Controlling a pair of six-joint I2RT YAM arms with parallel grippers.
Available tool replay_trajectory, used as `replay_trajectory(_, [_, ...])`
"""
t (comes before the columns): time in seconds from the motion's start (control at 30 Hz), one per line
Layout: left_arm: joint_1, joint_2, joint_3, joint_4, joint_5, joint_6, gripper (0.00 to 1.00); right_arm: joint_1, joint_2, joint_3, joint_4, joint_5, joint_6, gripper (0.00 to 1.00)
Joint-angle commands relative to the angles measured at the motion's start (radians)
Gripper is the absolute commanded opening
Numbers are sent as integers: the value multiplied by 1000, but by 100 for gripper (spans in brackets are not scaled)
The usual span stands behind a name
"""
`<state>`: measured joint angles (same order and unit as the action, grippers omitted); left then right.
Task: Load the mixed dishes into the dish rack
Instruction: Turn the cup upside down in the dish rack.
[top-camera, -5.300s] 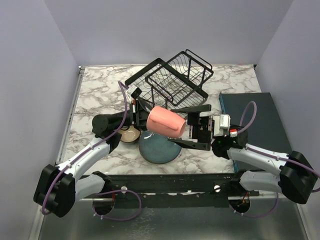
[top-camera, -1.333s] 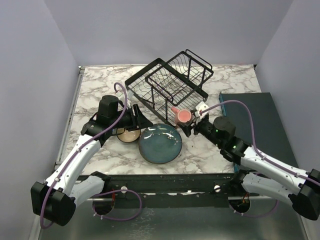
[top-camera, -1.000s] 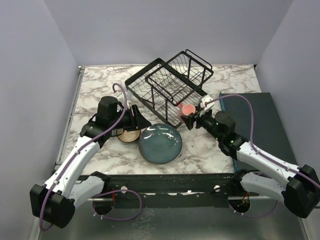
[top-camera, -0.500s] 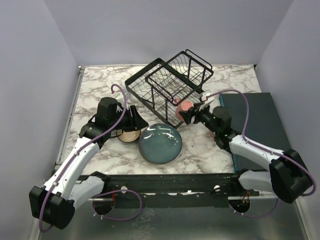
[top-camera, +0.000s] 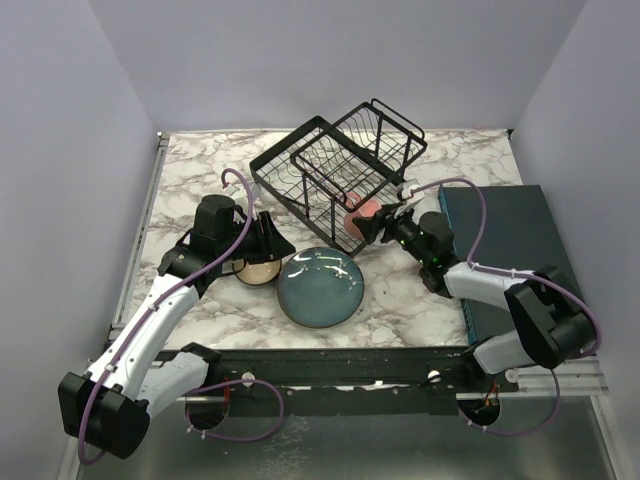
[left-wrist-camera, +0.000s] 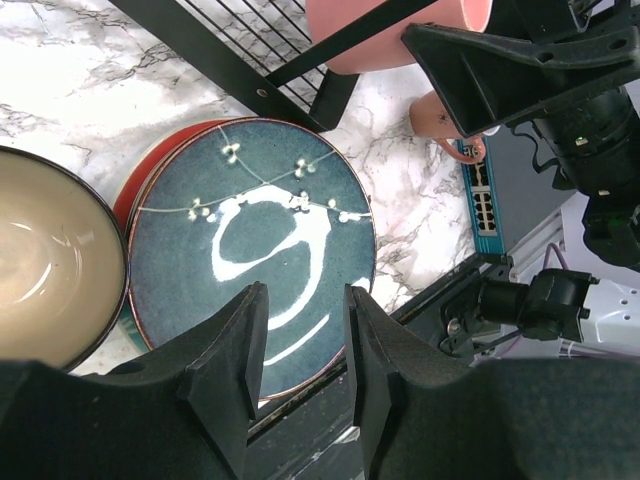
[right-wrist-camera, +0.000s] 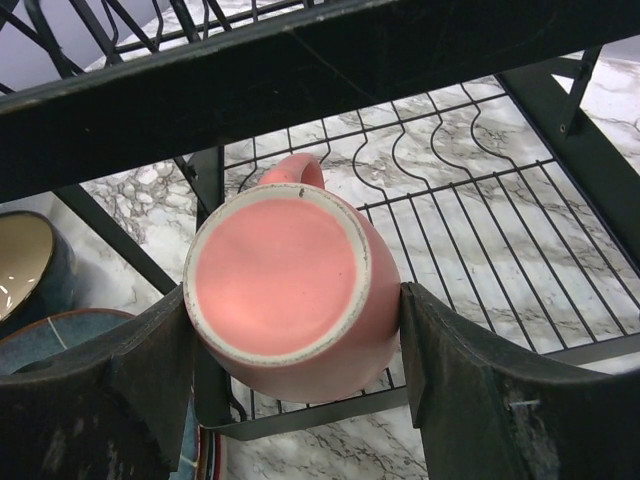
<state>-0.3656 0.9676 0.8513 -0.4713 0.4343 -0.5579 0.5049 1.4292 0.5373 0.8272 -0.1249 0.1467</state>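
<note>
The loading looks barely begun. From above, the dish rack (top-camera: 345, 165) stands at the far middle of the desk (top-camera: 200, 170) and I can make out no dish seated in either tier.

The first piece is going in. The right gripper (top-camera: 372, 220) is clamped on a pink mug (right-wrist-camera: 290, 290), one finger on each side of its body. It holds the mug at the rack's near-right corner, under the dark top rail. The mug is tipped over, its base facing back toward the wrist and its handle pointing farther into the rack. The wire floor of the lower tray (right-wrist-camera: 480, 200) beyond it is bare. I can't tell whether the mug touches the wire yet.

The rest waits on the desk, just near of the rack. A dark teal-blue plate (left-wrist-camera: 250, 240) lies flat on top of a red plate (left-wrist-camera: 135, 190), of which only a rim shows. Whether more plates lie beneath, I can't say. Touching that stack on its left sits a dark bowl (left-wrist-camera: 40, 270), tan inside and empty. Another pink mug (left-wrist-camera: 440, 115) seems to rest on the desk below the right arm, though it's partly hidden.

The left gripper (left-wrist-camera: 303, 310) hovers over the plate stack, its fingers a little apart, holding nothing.

A dark teal slab (top-camera: 510, 230) lies at the right edge, with nothing on it.
</note>
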Motion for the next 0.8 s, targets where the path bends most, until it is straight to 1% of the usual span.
replay_trajectory(0.0, [7, -12, -8, -13, -17, 14, 41, -8, 34, 17, 194, -30, 21, 0])
replay_trajectory(0.27, [7, -10, -6, -13, -19, 16, 41, -8, 102, 36, 228, -54, 28, 0])
replay_trajectory(0.53, [10, -7, -6, -13, -19, 16, 41, -8, 135, 52, 193, -69, 21, 0])
replay_trajectory(0.57, [10, -8, -6, -13, -19, 16, 41, -8, 137, 53, 187, -70, 18, 1])
replay_trajectory(0.77, [12, -13, -6, -13, -21, 15, 41, -8, 161, 56, 183, -71, 20, 15])
